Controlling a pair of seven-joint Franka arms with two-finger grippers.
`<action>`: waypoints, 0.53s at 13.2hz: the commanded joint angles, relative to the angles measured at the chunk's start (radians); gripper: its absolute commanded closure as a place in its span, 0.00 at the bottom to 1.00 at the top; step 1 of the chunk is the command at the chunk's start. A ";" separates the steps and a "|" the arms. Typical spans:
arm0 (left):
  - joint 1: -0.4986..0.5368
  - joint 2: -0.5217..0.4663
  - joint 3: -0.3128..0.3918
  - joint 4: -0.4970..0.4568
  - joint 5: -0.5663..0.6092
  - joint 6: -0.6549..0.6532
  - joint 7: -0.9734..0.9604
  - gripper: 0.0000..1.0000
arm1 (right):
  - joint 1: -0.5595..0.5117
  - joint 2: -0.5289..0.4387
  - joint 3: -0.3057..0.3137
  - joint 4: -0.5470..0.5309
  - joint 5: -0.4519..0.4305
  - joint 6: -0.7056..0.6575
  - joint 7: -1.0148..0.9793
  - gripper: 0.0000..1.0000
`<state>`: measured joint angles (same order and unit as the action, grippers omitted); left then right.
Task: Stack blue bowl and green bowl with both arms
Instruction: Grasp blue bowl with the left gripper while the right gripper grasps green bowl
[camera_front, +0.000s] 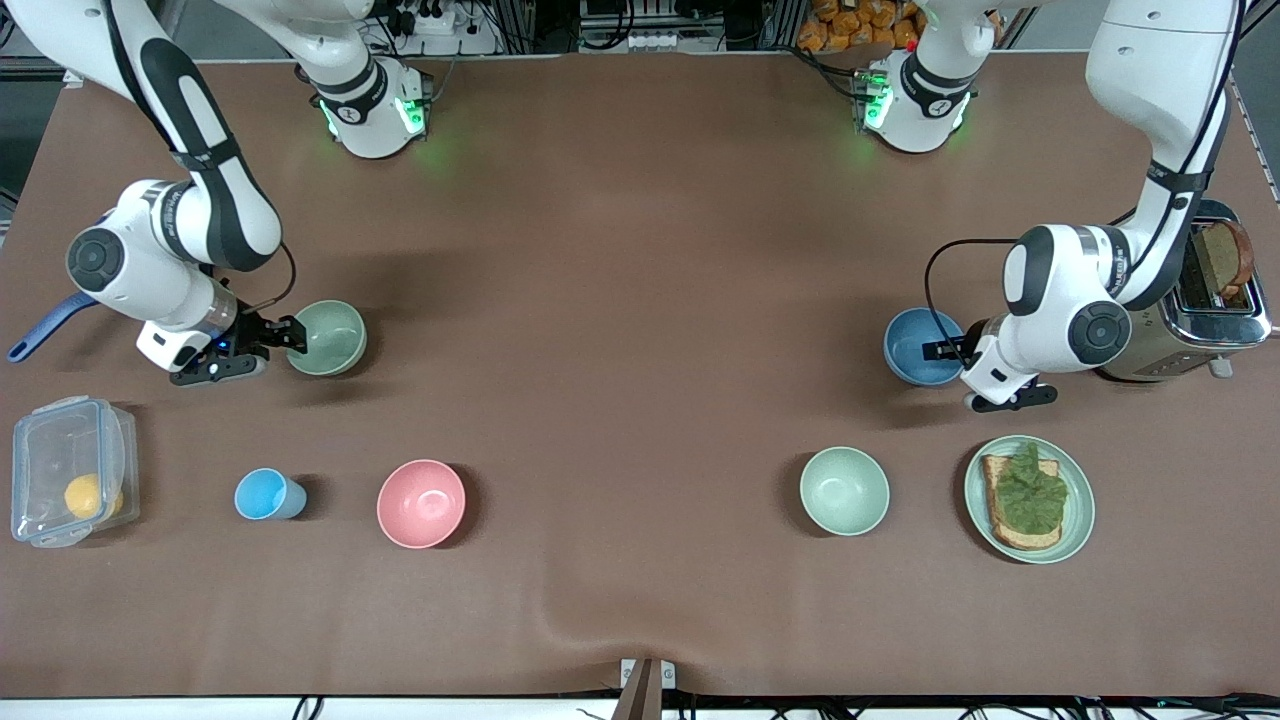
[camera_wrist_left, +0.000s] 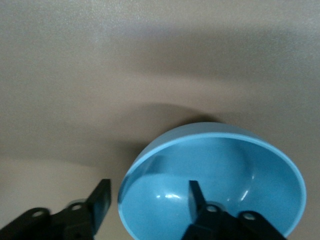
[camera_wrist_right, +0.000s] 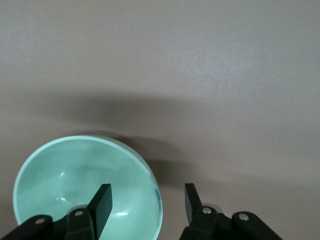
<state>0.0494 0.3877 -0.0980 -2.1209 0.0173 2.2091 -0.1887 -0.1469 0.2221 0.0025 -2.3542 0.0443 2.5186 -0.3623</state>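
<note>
Left gripper: low at the blue bowl, toward the left arm's end of the table. Fingers spread wide and straddling the bowl's rim, one finger inside the bowl, the other outside it over the tablecloth. Not clamped on the rim; whether a pad touches the wall cannot be told.

Blue bowl: upright on the brown tablecloth, just beside a toaster holding a slice of bread. It sits farther from the front camera than the second green bowl and the plate of toast with a green leaf.

Right gripper: low at the green bowl, toward the right arm's end of the table. Fingers parted, astride the rim: one finger inside the bowl, the other outside over bare cloth. Nothing gripped.

Green bowl: upright on the cloth, farther from the front camera than the pink bowl and the light-blue cup. Well apart from the blue bowl, with open cloth between them.

Other items: a clear lidded box with a yellow fruit inside, near the right arm's end, nearer the camera than the right gripper. A blue handle shows beside the right arm's wrist.
</note>
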 joint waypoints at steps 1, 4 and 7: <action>0.004 0.008 -0.003 0.001 0.020 0.012 0.003 0.76 | -0.031 0.013 0.013 -0.026 0.019 0.054 -0.034 0.36; 0.018 0.013 -0.005 0.004 0.018 0.012 -0.011 1.00 | -0.026 0.036 0.014 -0.077 0.019 0.170 -0.034 0.65; 0.017 0.010 -0.006 0.007 0.018 0.009 -0.011 1.00 | -0.023 0.034 0.016 -0.074 0.019 0.160 -0.027 1.00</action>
<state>0.0571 0.3870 -0.1014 -2.1154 0.0163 2.2065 -0.1877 -0.1517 0.2694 0.0023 -2.4165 0.0445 2.6710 -0.3682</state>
